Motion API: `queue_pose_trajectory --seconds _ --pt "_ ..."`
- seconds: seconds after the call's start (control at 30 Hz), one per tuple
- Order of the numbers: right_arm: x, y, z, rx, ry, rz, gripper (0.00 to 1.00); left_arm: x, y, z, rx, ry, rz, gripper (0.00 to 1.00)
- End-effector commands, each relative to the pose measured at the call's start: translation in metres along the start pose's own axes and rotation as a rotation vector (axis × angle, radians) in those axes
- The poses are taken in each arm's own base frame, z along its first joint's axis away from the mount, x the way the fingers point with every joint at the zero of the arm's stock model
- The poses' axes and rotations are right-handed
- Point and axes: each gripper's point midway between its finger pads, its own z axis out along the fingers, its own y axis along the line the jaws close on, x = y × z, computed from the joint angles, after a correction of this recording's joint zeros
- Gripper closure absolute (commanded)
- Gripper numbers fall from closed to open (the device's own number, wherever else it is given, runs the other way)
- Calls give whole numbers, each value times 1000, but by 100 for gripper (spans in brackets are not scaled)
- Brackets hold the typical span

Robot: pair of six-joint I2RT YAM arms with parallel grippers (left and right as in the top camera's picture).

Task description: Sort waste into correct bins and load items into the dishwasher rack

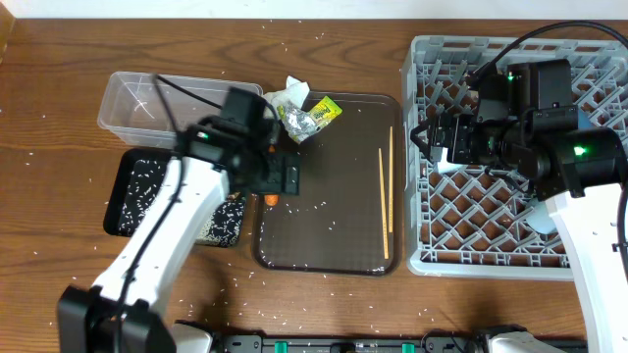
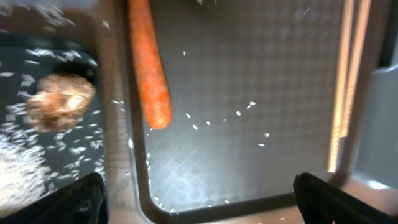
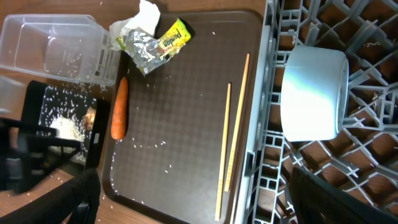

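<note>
An orange carrot (image 2: 149,68) lies along the left edge of the brown serving tray (image 2: 249,93). My left gripper (image 2: 208,205) hovers open just short of its tip, holding nothing. From overhead that gripper (image 1: 283,176) hides all but the carrot's end (image 1: 272,199). A brown food lump (image 2: 59,102) sits among rice in the black tray (image 1: 132,186). Crumpled paper (image 1: 289,93) and a foil wrapper (image 1: 316,113) lie at the serving tray's far edge. Two chopsticks (image 3: 233,137) lie on its right side. My right gripper (image 1: 437,147) is open and empty over the grey rack (image 1: 510,250), where a pale cup (image 3: 313,93) sits.
The clear tub (image 1: 157,103) stands at the back left, behind the black tray. Rice grains are scattered over the wooden table (image 1: 59,147) and the serving tray. The rack's left wall (image 3: 264,124) runs right beside the chopsticks.
</note>
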Motion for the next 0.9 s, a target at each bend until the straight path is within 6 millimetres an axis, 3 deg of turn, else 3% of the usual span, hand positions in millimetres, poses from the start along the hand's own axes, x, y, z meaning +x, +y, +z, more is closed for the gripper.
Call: queue_pose_trajectory --seconds 0.0,0.17,0.27,0.37,0.47,0.53,0.8,0.87 --pt "0 1 0 3 5 -16 11 11 12 32 -73 28 5 2" --pt "3 0 0 6 17 -12 10 7 35 62 -189 0 -98 2" --pt "3 0 0 6 16 -12 10 -2 35 72 -185 -21 -96 2" --pt "3 0 0 6 16 -12 10 -5 30 82 -180 -25 -82 14" --pt "3 0 0 6 17 -12 10 -3 28 91 -184 -9 -63 17" --pt "4 0 0 6 19 -11 10 -3 27 96 -187 -5 -52 27" --pt "4 0 0 7 19 -11 10 -9 36 111 -236 -20 -48 28" --pt "4 0 0 7 19 -11 10 -12 35 113 -231 -30 -47 34"
